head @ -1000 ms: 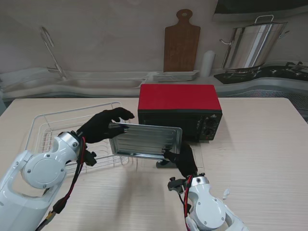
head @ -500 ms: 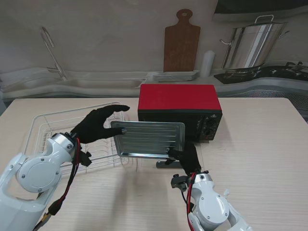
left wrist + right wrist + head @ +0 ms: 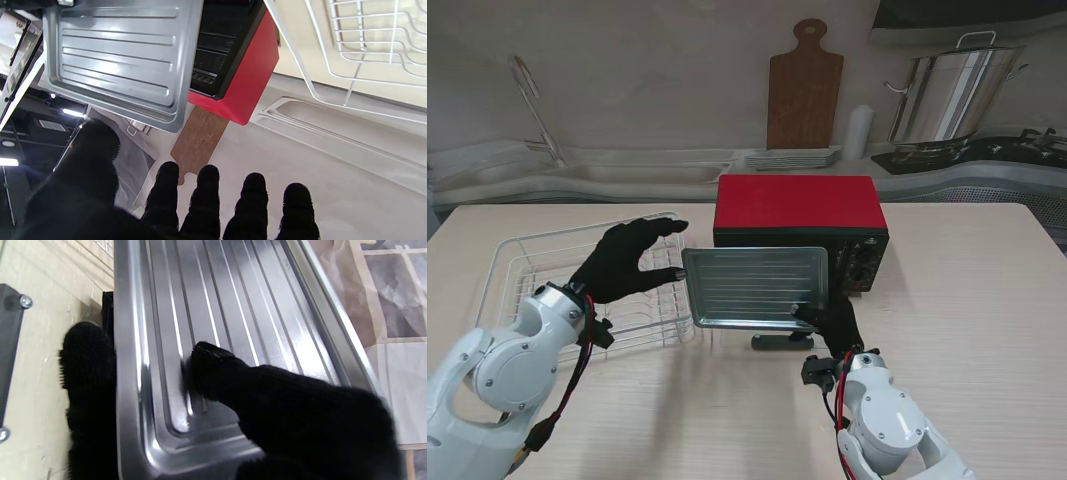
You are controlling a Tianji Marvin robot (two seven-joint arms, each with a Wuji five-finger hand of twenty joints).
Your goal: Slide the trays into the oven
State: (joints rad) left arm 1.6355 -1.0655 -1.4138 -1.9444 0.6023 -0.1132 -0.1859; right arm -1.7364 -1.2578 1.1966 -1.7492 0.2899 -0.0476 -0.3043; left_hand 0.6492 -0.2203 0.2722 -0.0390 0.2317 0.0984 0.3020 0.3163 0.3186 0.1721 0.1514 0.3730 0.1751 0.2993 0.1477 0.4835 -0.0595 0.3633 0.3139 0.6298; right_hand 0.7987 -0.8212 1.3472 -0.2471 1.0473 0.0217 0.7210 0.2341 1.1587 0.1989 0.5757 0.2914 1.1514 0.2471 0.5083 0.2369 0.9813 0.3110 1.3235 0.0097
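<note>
tray (image 3: 757,287) shifted right toward oven (image 3: 800,232), long axis left-right, right robot hand (image 3: 832,322) gripping

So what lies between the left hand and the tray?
Nothing: the stand view shows the left thumb tip right at the tray's left edge, over the wire rack.

A kitchen. A counter along the back wall carries a sink (image 3: 642,172) with a tall curved tap (image 3: 532,100), a stack of white plates (image 3: 793,158), a wooden cutting board (image 3: 805,88) leaning upright against the wall, and a large steel stockpot (image 3: 947,92) on a gas hob (image 3: 987,152). Nearer to me, a pale wooden surface (image 3: 967,290) holds a red countertop oven (image 3: 799,215) and a white wire dish rack (image 3: 557,270) to its left.
</note>
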